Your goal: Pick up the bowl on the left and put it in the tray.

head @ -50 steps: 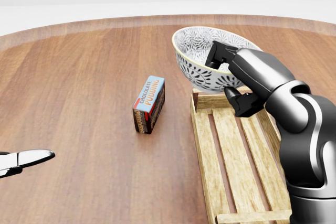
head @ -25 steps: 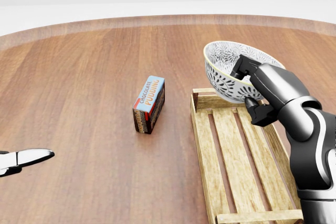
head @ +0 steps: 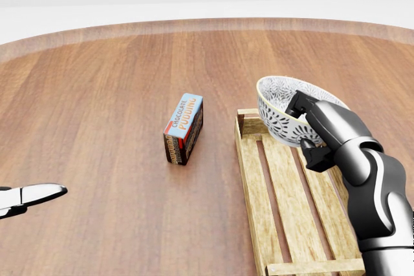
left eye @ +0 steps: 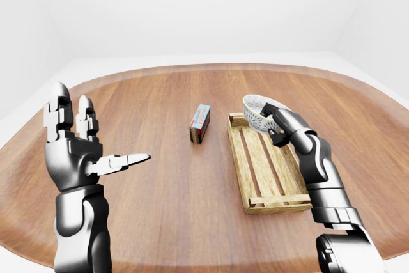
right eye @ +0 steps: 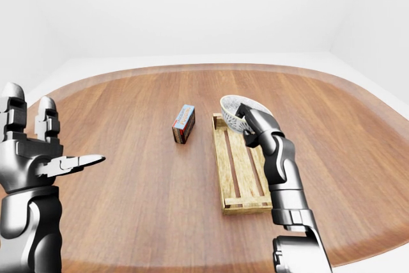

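Observation:
The white bowl point(head: 279, 106) with a dark floral pattern hangs tilted just over the top end of the wooden slatted tray point(head: 250, 179), its underside near the tray's end rail. My right hand point(head: 308, 131) is shut on the bowl's right rim, thumb inside and fingers beneath. In the left-eye view the bowl point(left eye: 255, 109) shows at the tray's upper end. My left hand point(left eye: 80, 151) is raised at the left of that view, open, fingers spread and holding nothing. Only one of its fingertips point(head: 39, 193) reaches into the head view.
A chocolate pudding box point(head: 184, 127) stands on the round wooden table point(head: 97, 95), a little left of the tray. The table's rim curves along the top of the head view, with white floor and walls beyond it.
My right hand has carried the bowl rightward and downward, from above the tray's top-left corner to low over its top end. The left hand and the pudding box have not moved.

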{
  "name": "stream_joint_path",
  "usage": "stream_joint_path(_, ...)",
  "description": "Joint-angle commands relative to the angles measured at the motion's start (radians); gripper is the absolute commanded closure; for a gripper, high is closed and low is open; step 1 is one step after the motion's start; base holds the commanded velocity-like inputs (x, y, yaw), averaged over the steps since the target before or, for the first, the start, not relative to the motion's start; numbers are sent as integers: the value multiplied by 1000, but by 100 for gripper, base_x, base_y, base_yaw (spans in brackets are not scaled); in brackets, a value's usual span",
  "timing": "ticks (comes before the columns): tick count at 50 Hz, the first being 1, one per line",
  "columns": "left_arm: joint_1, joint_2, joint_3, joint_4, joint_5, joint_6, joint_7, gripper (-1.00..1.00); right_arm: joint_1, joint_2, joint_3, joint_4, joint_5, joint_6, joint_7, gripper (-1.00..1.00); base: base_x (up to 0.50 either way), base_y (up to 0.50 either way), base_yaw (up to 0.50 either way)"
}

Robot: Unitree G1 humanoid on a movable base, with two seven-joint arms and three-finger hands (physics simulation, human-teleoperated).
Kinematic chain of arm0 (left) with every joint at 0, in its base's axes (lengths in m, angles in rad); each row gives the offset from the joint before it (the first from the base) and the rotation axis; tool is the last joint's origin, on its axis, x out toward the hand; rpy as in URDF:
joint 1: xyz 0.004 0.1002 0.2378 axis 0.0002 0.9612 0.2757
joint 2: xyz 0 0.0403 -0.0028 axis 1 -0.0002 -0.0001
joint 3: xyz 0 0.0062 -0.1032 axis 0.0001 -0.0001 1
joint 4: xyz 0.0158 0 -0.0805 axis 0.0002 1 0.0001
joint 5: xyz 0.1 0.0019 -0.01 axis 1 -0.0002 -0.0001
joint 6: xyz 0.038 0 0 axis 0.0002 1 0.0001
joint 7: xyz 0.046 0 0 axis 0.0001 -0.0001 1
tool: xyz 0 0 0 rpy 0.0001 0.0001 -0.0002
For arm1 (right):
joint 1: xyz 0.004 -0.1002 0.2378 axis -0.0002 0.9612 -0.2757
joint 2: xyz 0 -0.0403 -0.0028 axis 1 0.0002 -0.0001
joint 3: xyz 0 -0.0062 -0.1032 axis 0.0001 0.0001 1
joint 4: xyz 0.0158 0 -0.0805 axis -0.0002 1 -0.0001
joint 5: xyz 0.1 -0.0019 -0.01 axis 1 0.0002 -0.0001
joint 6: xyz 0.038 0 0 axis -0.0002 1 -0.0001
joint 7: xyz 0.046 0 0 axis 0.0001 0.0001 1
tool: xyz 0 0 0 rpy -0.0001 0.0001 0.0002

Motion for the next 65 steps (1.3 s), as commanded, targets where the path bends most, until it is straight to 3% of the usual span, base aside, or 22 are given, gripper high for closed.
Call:
stream_joint_path(1, -7, 4, 2, -24, -5, 0, 8, -100, -2, 3, -4, 61, 53, 0, -52, 100, 0, 0, 0)
stream_joint_path(65, -2, 2, 2, -7, -5, 0, -3, -100, -1, 28, 52, 354, 6, 0, -274, 100, 0, 0, 0)
